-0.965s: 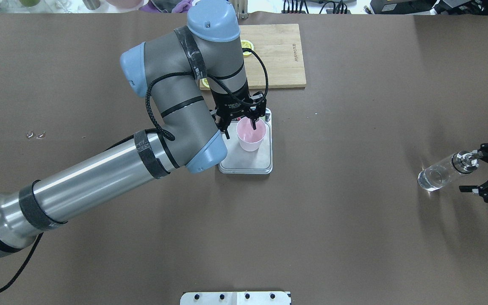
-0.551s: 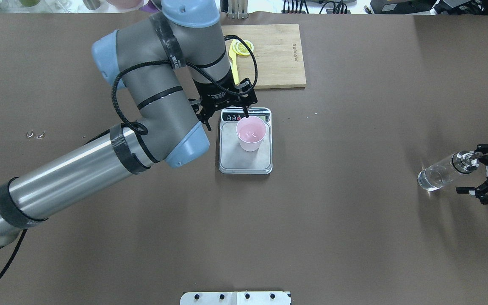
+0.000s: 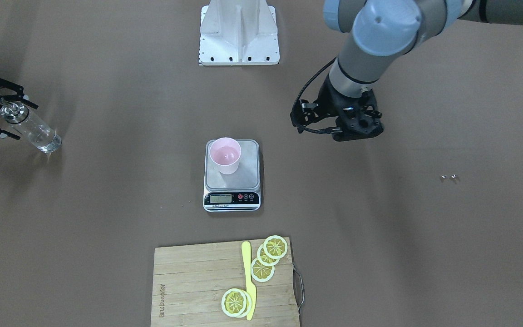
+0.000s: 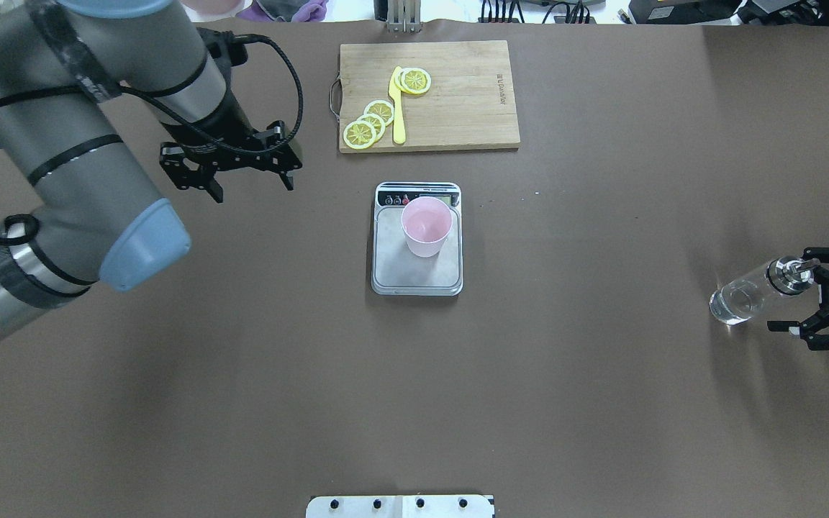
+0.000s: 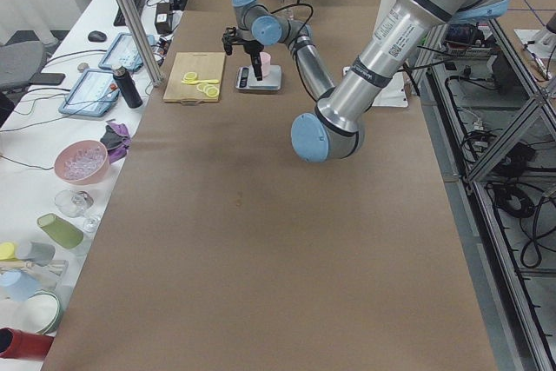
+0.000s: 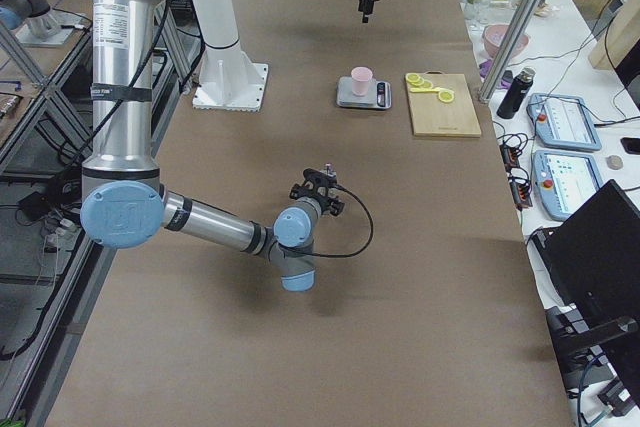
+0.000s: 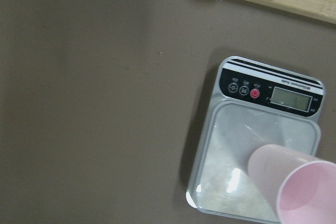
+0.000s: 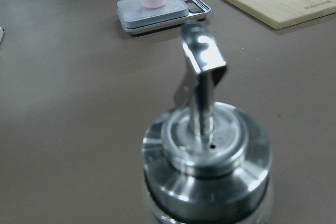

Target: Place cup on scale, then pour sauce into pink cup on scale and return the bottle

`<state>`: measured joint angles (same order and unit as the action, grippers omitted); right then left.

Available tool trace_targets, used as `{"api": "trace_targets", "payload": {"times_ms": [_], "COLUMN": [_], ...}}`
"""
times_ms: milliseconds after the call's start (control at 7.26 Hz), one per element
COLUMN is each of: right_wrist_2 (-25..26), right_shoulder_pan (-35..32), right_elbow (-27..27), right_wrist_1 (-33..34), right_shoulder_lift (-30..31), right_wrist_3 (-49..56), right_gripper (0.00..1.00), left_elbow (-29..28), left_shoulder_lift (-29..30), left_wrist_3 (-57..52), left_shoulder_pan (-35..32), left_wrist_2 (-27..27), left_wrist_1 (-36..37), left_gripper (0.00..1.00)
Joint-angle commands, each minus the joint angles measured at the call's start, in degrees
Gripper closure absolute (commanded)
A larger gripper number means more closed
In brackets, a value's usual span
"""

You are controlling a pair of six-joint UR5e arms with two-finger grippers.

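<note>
Two hands released; cup (image 4: 426, 226) seated on scale (image 4: 400, 277), bottle (image 4: 745, 298) standing at my right.

Cup stands upright, mouth up, on the scale's platform. The scale's long axis runs away from me, display far. Just beyond it lies a cutting board (image 4: 472, 93) bearing lemon slices (image 4: 360, 134) and a yellow knife (image 4: 399, 122). My left hand (image 4: 254, 188) hangs spread, left of the scale and apart from it. Bottle stands upright on the tabletop (image 4: 529, 396) well to the right, long axis vertical, spout uppermost. My right hand (image 4: 792, 288) is spread around its collar, unclamped.
</note>
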<state>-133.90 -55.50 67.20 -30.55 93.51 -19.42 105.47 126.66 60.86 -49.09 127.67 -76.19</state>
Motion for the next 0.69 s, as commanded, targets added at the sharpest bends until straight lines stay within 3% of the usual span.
{"api": "trace_targets", "payload": {"times_ms": [0, 276, 551], "right_wrist_2": [1.88, 2.06, 2.15], "right_shoulder_pan": [1.70, 2.06, 2.15], "right_elbow": [-0.13, -0.31, -1.18], "right_wrist_1": [-1.00, -1.00, -1.78], "right_shoulder_lift": [0.00, -0.08, -0.43], "right_wrist_3": [0.00, 0.00, 0.00], "right_gripper": [0.00, 0.02, 0.15], "left_elbow": [4.73, 6.75, 8.08], "left_shoulder_lift": [-5.70, -10.09, -14.93], "left_wrist_3": [-7.92, -14.24, -21.35], "left_shoulder_pan": [-5.64, -11.35, -15.57], "left_wrist_2": [0.12, 3.79, 3.81], "left_wrist_1": [0.61, 0.61, 0.61], "left_gripper": [0.01, 0.01, 0.01]}}
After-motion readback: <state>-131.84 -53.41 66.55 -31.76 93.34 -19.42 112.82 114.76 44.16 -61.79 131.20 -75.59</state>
